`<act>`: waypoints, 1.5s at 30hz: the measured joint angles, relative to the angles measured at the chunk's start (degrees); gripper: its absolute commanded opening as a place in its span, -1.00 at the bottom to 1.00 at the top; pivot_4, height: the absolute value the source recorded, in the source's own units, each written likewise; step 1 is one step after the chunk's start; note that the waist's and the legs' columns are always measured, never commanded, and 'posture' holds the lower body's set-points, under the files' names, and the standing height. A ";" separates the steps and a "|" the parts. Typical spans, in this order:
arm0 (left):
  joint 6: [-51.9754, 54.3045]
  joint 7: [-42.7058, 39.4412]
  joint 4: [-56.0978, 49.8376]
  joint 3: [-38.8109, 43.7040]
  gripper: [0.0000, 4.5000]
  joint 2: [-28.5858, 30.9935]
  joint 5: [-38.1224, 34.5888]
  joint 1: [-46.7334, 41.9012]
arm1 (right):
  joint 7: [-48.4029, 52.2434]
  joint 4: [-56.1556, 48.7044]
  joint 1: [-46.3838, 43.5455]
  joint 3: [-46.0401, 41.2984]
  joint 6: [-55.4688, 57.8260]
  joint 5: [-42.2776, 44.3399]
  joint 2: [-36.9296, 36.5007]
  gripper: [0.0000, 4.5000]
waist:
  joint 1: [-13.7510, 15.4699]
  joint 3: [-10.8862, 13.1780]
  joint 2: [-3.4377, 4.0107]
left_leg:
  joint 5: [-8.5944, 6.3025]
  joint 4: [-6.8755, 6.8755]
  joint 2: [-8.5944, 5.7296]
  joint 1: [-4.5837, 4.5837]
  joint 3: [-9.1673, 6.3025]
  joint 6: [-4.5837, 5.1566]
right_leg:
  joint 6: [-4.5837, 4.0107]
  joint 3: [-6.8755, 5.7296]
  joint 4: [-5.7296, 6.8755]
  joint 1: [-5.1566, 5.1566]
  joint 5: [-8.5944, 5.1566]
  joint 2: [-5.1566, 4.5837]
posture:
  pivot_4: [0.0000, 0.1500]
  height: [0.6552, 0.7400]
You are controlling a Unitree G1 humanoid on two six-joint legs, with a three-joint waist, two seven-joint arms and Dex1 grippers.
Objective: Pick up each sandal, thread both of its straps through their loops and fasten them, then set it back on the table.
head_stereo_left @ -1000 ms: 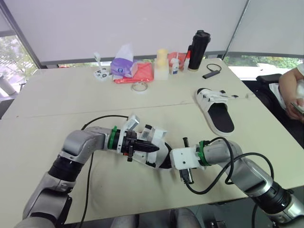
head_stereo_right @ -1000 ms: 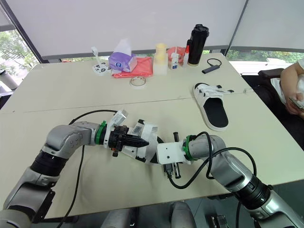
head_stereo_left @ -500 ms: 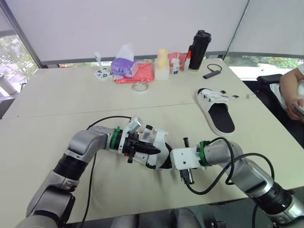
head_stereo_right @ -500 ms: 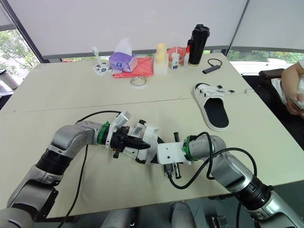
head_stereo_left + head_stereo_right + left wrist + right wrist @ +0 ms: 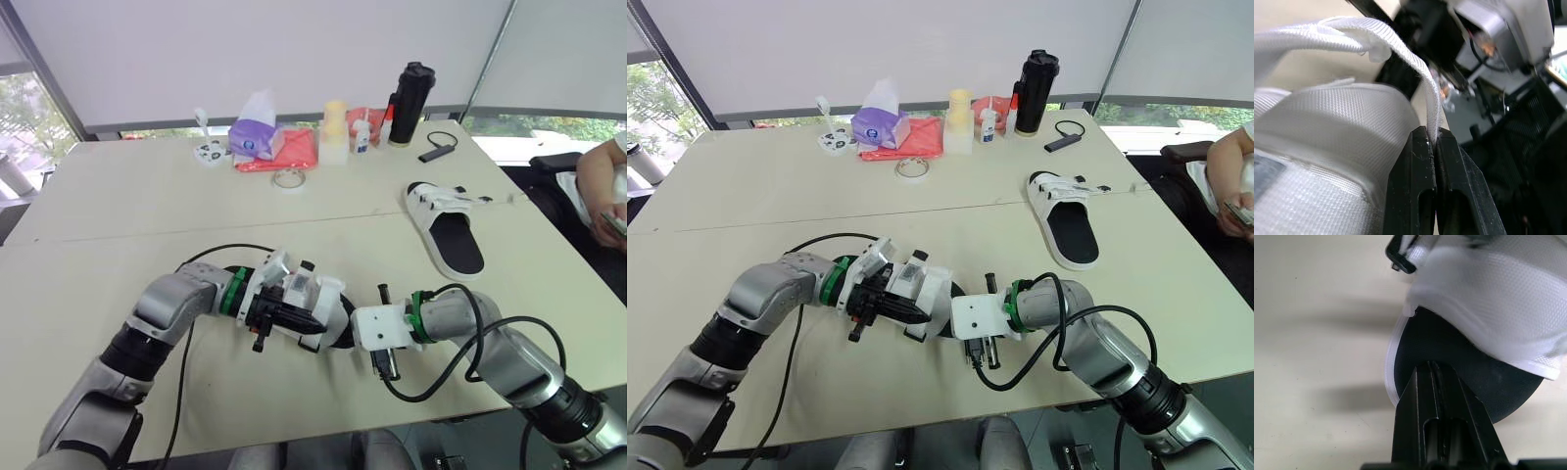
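One white sandal (image 5: 323, 304) with a black footbed rests on the table's near side between my two grippers. My left gripper (image 5: 1431, 133) is shut on a thin white strap (image 5: 1415, 63) that arches from the sandal's mesh upper (image 5: 1327, 132). From the right, my right gripper (image 5: 1433, 365) is shut, its tips pressing down on the footbed. The second white sandal (image 5: 446, 227) lies flat on the table at the right, apart from both arms.
Along the far edge stand a black bottle (image 5: 409, 103), a pale yellow bottle (image 5: 335, 131), a purple tissue pack (image 5: 255, 132) and a red cloth (image 5: 294, 153). A tape roll (image 5: 287, 178) lies nearer. A person's arm (image 5: 600, 186) is at the right edge.
My left wrist has rolled and dropped slightly, keeping hold of the strap, and the sandal has tipped a little with it. The right arm has stayed put.
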 measured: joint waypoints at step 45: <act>1.06 3.58 -12.73 16.24 0.98 12.29 -7.10 21.63 | 0.03 0.96 -0.80 0.65 -1.07 0.05 0.04 -1.00 | -0.06 -0.02 0.04 | -0.02 -0.12 0.06 0.01 0.00 -0.04 | 0.00 0.01 -0.03 -0.13 -0.06 -0.03 | 1.00 1.00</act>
